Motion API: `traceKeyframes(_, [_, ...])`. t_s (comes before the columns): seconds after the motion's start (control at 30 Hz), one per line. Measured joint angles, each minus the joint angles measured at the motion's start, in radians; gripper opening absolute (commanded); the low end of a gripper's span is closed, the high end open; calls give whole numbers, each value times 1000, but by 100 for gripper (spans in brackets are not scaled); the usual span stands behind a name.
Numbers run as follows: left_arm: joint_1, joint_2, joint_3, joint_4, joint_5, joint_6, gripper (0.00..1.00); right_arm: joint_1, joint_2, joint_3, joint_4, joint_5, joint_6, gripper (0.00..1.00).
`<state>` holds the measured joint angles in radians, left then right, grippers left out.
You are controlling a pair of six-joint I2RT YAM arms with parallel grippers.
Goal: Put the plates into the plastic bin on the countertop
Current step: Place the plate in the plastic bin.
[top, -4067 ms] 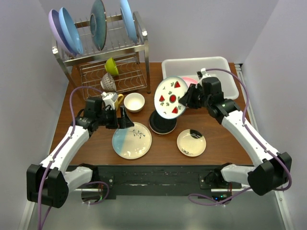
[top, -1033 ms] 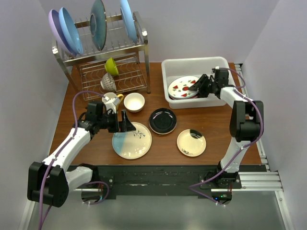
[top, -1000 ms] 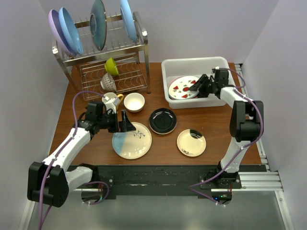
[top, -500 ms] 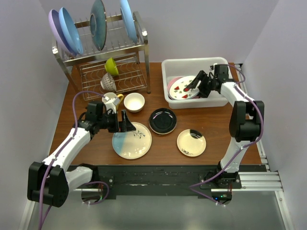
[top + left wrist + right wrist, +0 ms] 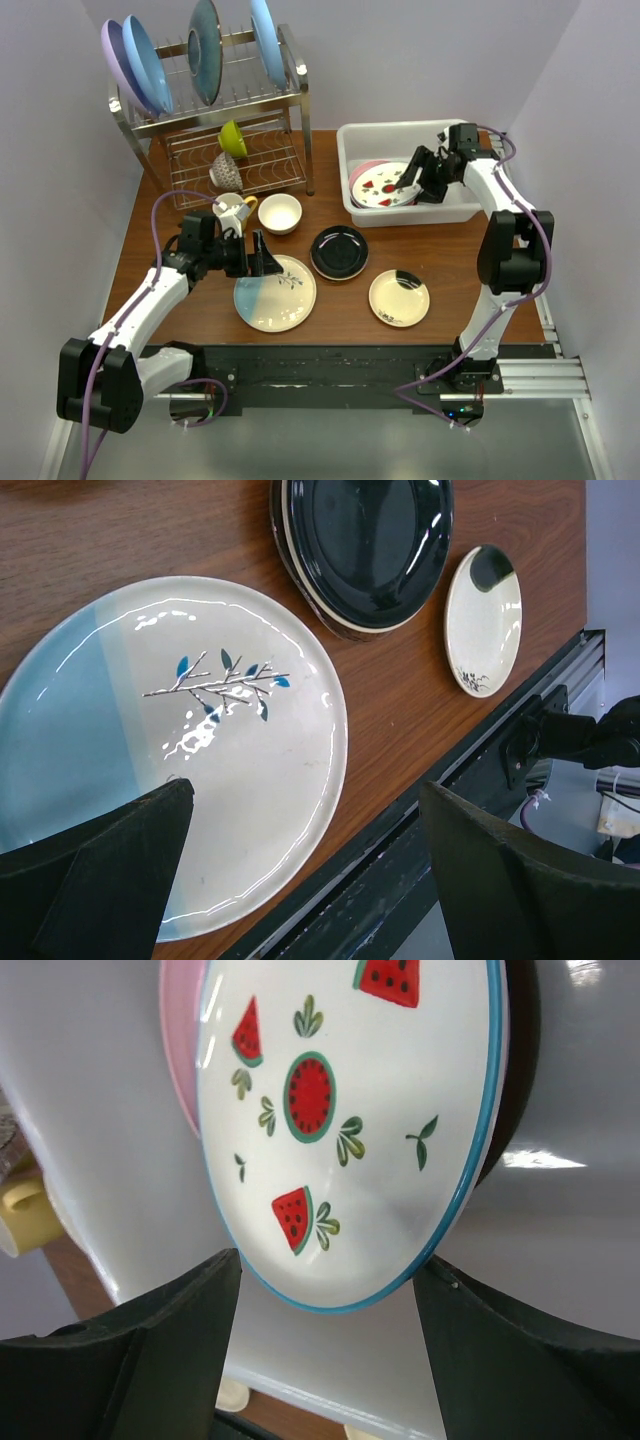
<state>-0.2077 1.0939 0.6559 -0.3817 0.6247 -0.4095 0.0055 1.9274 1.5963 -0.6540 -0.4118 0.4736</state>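
Change since earlier: four seconds ago the right claw [image 5: 414,181] held the fruit-slice plate [image 5: 383,185] up over the countertop [image 5: 330,322]; now we see that plate lying inside the bin [image 5: 400,129], let go.
left claw [image 5: 307,790]: we find it low over the wood, fingers spread wide, gripping nothing.
teal-and-cream plate [image 5: 200,730]: flat on the countertop right beneath the left claw, its near rim showing between the two fingers in the wrist view.
black plate [image 5: 365,540]: ahead of the left claw and off to its right, just beside the teal-and-cream plate.
small cream plate [image 5: 483,615]: further to that claw's right, apart from both other plates.
pink plate [image 5: 180,1050]: in the bin under the fruit-slice plate, peeking out on the side away from the right claw.
right claw: inside the bin, fingers wide apart and holding nothing; we see the fruit-slice plate's near rim between them, slightly tilted on the pink plate.
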Motion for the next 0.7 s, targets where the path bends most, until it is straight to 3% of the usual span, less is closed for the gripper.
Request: traceKeyframes(0.7, [0,-3,0,0,0,-18,100,64,82,46,-35,81,-100,73])
